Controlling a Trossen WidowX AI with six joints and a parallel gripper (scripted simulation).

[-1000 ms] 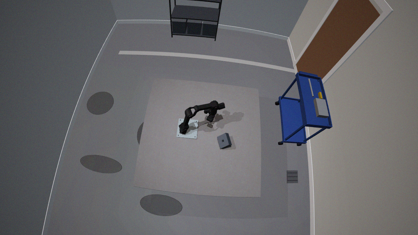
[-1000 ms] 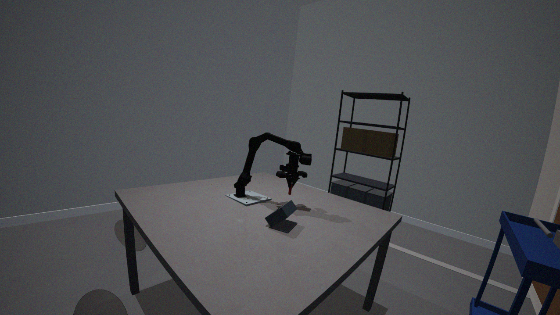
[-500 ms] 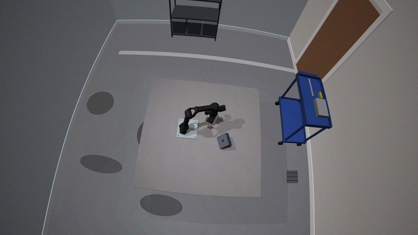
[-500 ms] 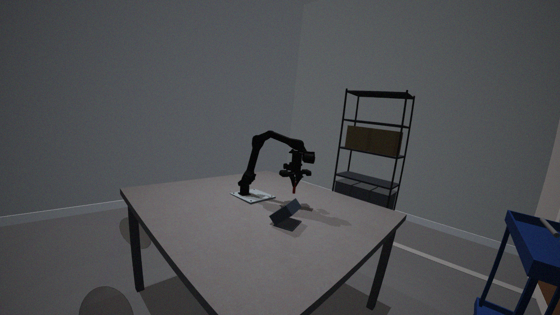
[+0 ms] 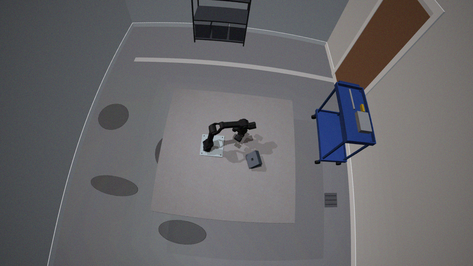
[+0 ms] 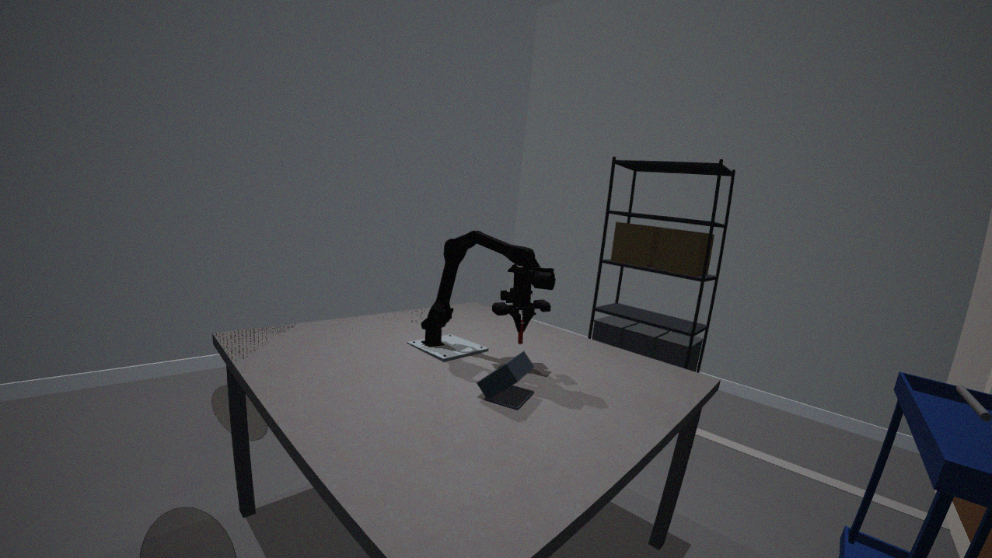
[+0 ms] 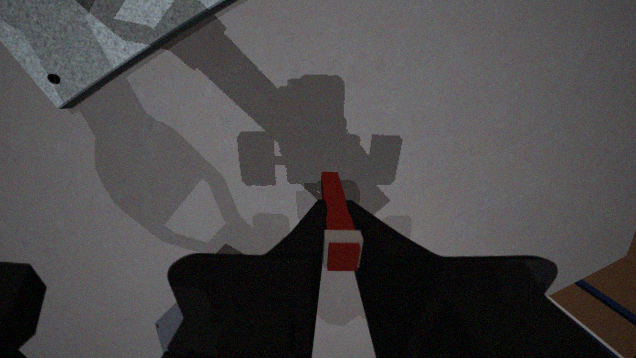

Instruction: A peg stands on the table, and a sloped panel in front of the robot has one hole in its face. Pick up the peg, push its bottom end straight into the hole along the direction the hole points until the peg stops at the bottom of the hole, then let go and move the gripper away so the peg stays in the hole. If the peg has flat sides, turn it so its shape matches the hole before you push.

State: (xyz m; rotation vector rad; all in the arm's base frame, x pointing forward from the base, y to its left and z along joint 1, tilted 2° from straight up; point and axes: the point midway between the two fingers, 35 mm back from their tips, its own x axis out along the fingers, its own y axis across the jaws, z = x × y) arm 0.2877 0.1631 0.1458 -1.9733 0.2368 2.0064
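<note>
My gripper (image 6: 521, 329) (image 7: 334, 207) is shut on a red peg (image 6: 520, 337) (image 7: 336, 200) and holds it upright above the table (image 5: 198, 191) (image 6: 388, 444). The peg has flat sides, a square-looking top and a pale band near that top. Its lower end hangs free below the fingertips. In the top view the peg is hidden by the arm. The grey-blue sloped panel (image 5: 256, 162) (image 6: 504, 375) (image 7: 170, 327) stands apart from the peg, with a small dark square-looking hole (image 5: 251, 159) in its face. In the wrist view only a bit of the panel shows, at the lower left.
The arm's pale base plate (image 5: 215, 153) (image 6: 457, 350) (image 7: 35, 62) lies on the table, left of the panel in the top view. A blue cart (image 5: 330, 135) (image 6: 950, 441) and a black shelf rack (image 5: 221, 15) (image 6: 658, 316) stand beyond the table. Arm shadows fall across the table.
</note>
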